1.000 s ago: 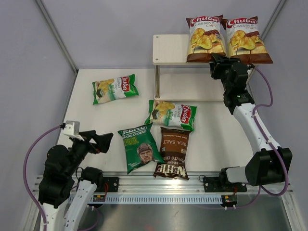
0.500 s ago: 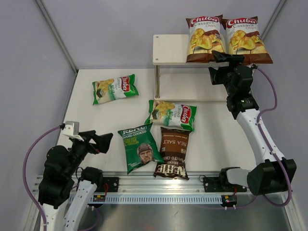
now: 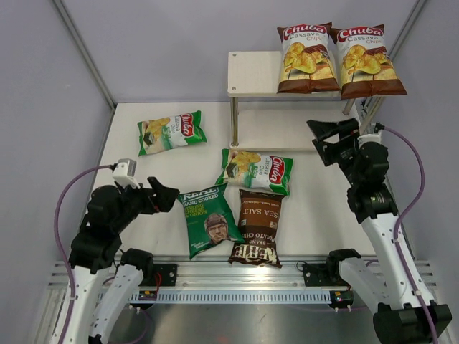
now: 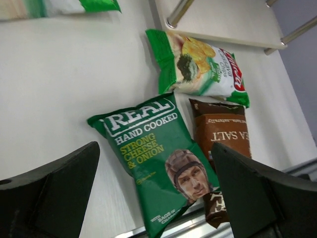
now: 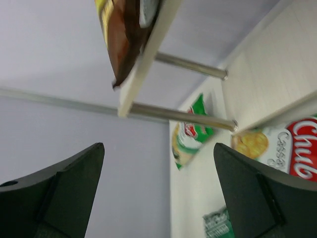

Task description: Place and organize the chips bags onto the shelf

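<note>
Pale lilac walls (image 3: pixel 143 43), metal corner struts (image 3: pixel 82 50); white table (image 3: pixel 165 179); slotted aluminium rail (image 3: pixel 237 294) along near edge.

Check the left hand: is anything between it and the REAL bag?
Nothing visible. The open left hand hovers just left of the REAL bag, with no object in the gap. The Kettle bag lies along the REAL bag's right side, away from the approach.

My black two-finger right gripper (image 3: pixel 320 140) has drawn back from the glossy brown-and-white Chuba bag (image 3: pixel 367 61) on the pale wooden shelf (image 3: pixel 251 73), its jaws now spread wide; my black left gripper (image 3: pixel 166 195) has advanced toward the dark green REAL bag (image 3: pixel 208 218)
</note>
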You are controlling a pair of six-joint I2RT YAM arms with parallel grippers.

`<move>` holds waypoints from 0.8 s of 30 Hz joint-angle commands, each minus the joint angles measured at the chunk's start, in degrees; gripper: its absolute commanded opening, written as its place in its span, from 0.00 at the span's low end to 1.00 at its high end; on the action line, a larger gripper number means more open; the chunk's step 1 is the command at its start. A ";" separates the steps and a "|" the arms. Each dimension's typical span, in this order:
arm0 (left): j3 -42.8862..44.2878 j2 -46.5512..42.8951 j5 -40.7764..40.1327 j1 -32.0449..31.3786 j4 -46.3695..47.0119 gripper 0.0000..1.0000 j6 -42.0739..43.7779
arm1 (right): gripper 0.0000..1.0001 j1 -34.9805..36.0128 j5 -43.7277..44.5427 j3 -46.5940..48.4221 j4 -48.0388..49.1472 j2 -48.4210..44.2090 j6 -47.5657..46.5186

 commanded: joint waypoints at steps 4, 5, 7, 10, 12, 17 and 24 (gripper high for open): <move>-5.96 12.53 7.94 -4.11 16.22 0.99 -10.50 | 1.00 -0.28 -19.91 -10.12 -7.99 -3.81 -23.03; -6.05 14.28 6.54 -9.61 19.28 0.99 -11.38 | 0.99 -0.28 -20.45 -10.74 -12.01 -4.25 -25.93; -5.44 19.56 -0.11 -16.75 22.20 0.99 -13.75 | 0.99 -0.28 -19.93 -13.10 -15.55 -6.52 -27.09; -3.51 28.06 -7.95 -28.36 26.60 0.99 -14.99 | 1.00 -0.28 -23.16 -17.32 -18.12 -11.87 -29.03; -3.24 32.21 -8.77 -31.71 30.29 0.99 -16.56 | 0.99 -0.28 -26.07 -18.82 -19.61 -15.22 -29.04; -1.93 46.08 -9.29 -36.72 38.29 0.99 -18.85 | 1.00 -0.28 -23.54 -19.36 -29.42 -27.79 -30.86; 4.05 57.61 -12.98 -41.65 39.35 0.99 -19.73 | 0.99 -0.28 -25.20 -17.43 -35.17 -39.31 -27.45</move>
